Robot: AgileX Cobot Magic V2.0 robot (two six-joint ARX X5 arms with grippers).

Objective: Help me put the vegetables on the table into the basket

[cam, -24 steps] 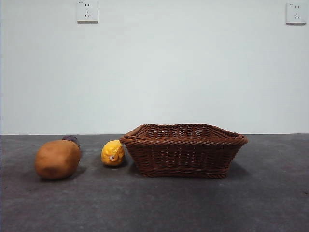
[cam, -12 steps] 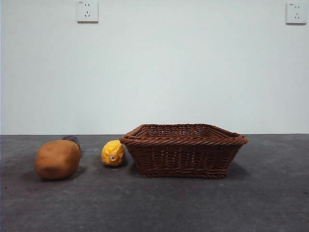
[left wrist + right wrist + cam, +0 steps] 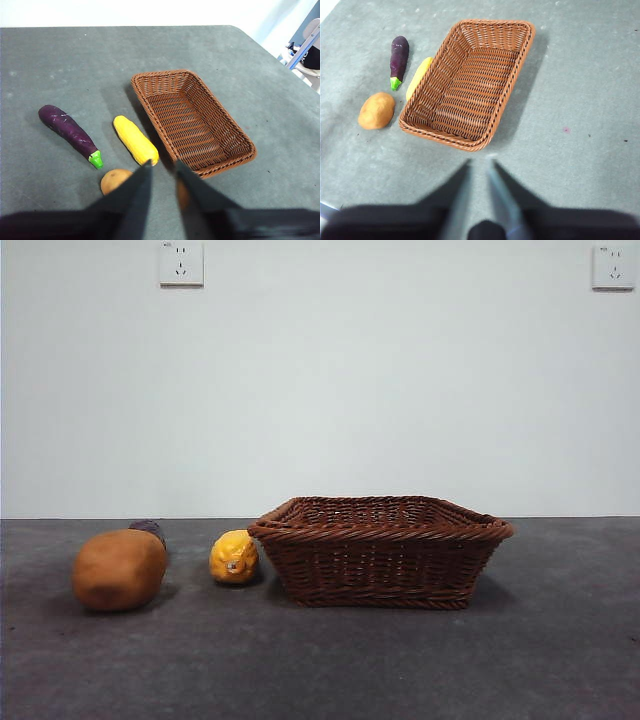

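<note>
An orange-brown potato (image 3: 119, 569) lies at the left of the table (image 3: 560, 640). Only the dark purple tip of the eggplant (image 3: 150, 528) peeks out behind it. The yellow corn cob (image 3: 233, 556) rests close beside the left wall of the brown wicker basket (image 3: 380, 533), which holds nothing. High over the table, my left gripper (image 3: 162, 164) hovers on the near side of the potato (image 3: 115, 180), near the corn (image 3: 135, 140) and eggplant (image 3: 67, 127), narrowly open and holding nothing. My right gripper (image 3: 479, 162) hangs high on the near side of the basket (image 3: 512, 82), narrowly open and holding nothing.
Two wall sockets (image 3: 181, 263) sit on the white wall behind the table. The table's far edge and a blue-framed object (image 3: 305, 47) show in the left wrist view. Neither arm appears in the front view.
</note>
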